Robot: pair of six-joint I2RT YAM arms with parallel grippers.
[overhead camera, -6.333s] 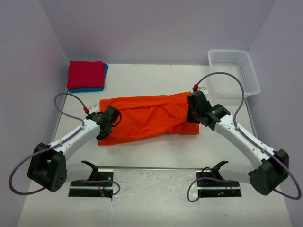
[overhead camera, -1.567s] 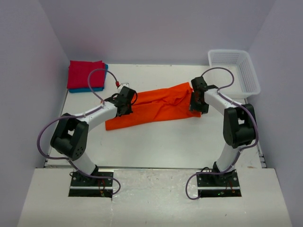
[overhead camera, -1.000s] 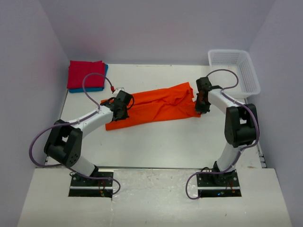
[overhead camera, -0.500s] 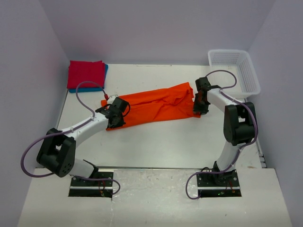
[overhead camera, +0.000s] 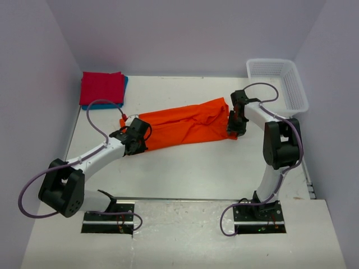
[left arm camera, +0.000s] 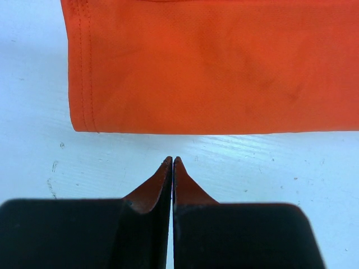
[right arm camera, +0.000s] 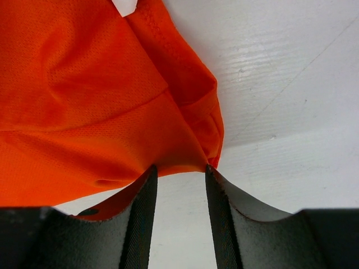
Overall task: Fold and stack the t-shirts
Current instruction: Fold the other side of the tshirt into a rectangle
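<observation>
The orange t-shirt (overhead camera: 185,124) lies across the middle of the bench (overhead camera: 185,171) as a long, narrow band. It runs from near left to far right, with creases bunched toward its right end. From the left wrist its cloth shows a fine mesh weave and a double-stitched hem down the left edge, the lower edge straight and flat on the bench. No print or writing shows on the cloth. In the right wrist view a small white patch sits at the top edge among the folds, and I cannot tell whether it is a tag or bare bench.

The left fingers (left arm camera: 151,193) are pressed together tip to tip with nothing between them, just off the shirt's near left corner over bare bench. The right fingers (right arm camera: 140,213) stand a narrow gap apart at the shirt's right end. The rumpled edge reaches their tips and white bench shows in the gap; some cloth lies under the left-hand one, none clamped.

At the far left corner the red t-shirt (overhead camera: 102,88) lies folded square on the blue t-shirt (overhead camera: 106,106), of which only a rim shows. A white mesh basket (overhead camera: 296,84) stands at the far right corner, well apart from the shirts.
</observation>
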